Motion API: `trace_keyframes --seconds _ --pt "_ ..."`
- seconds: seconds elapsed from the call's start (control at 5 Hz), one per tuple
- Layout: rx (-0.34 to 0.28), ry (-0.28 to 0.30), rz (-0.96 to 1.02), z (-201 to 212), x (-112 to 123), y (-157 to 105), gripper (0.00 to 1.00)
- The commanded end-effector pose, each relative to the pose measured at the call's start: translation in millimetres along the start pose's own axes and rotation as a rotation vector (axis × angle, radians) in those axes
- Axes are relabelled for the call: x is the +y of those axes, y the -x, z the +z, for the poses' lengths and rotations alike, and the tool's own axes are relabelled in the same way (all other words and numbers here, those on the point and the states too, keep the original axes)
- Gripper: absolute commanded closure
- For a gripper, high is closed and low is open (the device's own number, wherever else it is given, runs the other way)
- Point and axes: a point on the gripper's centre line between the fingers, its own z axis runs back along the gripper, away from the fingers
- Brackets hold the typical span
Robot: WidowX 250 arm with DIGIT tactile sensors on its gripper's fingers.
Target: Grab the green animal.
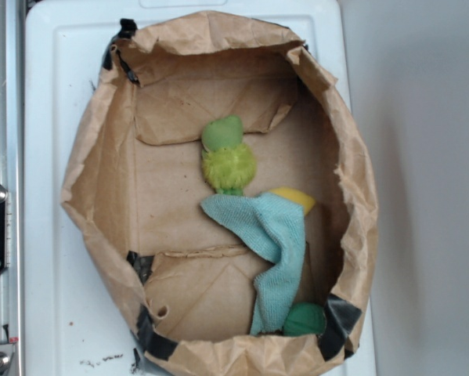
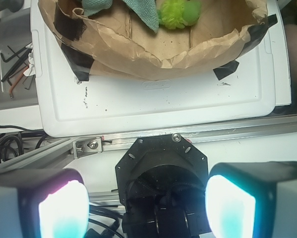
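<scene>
The paper bag holds the green animal near centre; the teal cloth lies at its 5 o'clock. The claw hangs released outside the bag

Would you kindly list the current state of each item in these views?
Olive-headed, fuzzy lime plush green animal: lying free, ungrasped.
Light teal terry cloth: crumpled, draped over a yellow object.
Dark green smooth round lump: partly under the cloth.
Brown paper bag: open-topped.
End effector: open, outside the bag.
</scene>
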Motion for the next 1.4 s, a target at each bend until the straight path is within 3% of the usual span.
trace_keyframes --seconds 0.0,0.2,0.4,0.6,0.8,1.2 --pt "0.000 0.000 0.000 0 0 0 0.00" --pt "-0.071 -0.013 0.144 -14 1 -44 0.00" --pt "-0.122 0.008 0.244 -24 3 -79 0.00" --pt "-0.153 0.023 0.498 -48 19 -114 0.00" --pt "-0.243 0.008 0.742 -62 35 -131 0.00" --pt "-0.294 -0.132 1.213 -90 55 -137 0.00"
